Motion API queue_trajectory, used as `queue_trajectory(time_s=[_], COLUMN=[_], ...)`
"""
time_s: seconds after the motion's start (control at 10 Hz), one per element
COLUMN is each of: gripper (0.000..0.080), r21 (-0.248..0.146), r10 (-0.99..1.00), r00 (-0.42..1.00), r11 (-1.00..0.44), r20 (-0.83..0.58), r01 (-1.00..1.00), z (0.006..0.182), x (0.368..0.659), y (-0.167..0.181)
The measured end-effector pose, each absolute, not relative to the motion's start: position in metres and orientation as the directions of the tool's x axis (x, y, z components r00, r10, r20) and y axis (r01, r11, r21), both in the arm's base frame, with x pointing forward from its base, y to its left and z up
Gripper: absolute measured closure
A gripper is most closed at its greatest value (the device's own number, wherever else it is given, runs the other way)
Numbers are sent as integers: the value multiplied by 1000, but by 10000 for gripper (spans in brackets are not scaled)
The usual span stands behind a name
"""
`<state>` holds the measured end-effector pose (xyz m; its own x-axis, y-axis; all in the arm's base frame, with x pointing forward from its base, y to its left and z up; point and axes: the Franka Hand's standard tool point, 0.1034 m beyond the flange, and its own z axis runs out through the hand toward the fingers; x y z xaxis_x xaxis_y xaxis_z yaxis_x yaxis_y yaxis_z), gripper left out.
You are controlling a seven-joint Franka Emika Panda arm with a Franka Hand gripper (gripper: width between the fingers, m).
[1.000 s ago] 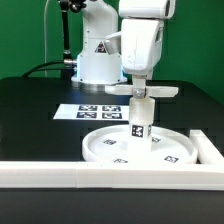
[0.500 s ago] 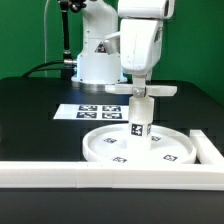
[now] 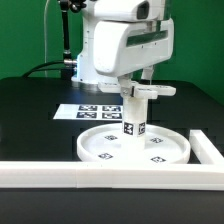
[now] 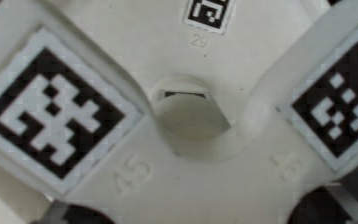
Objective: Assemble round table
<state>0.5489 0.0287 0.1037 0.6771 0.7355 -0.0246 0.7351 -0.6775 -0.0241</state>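
Note:
The wide rimmed round disc point(image 3: 95, 150) lies flat on the black table. The short thick cylinder leg point(image 3: 133, 124) stands upright at its centre. The flat cross-shaped base piece point(image 3: 160, 91) sits level on top of the leg. My gripper point(image 3: 142, 84) comes straight down onto the base piece and is shut on it. In the wrist view the base piece point(image 4: 176, 60) fills the picture, with tagged arms on both sides and the leg seen between them in the middle. The fingers are barely visible at the dark lower corners.
The marker board point(image 3: 88, 110) lies behind the disc. The long white border wall point(image 3: 100, 176) runs along the front and turns back at the exterior view's right point(image 3: 210, 148). The arm's own base point(image 3: 85, 62) stands at the back.
The wrist and gripper have turned about the vertical axis. The cross-shaped base piece has turned with them on top of the leg. The disc has turned and shifted a little to the left.

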Motion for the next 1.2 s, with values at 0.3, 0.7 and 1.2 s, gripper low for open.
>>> queue_trajectory(time_s=[0.3, 0.7, 1.2], gripper=[348, 348, 347], r21=[-19, -109, -102], r10=[592, 183, -121], r00=[806, 983, 993], r11=[-806, -977, -987], r20=[-28, 1, -11], r01=[592, 182, -122], z=[104, 103, 103], x=[549, 548, 549], y=[28, 13, 14])
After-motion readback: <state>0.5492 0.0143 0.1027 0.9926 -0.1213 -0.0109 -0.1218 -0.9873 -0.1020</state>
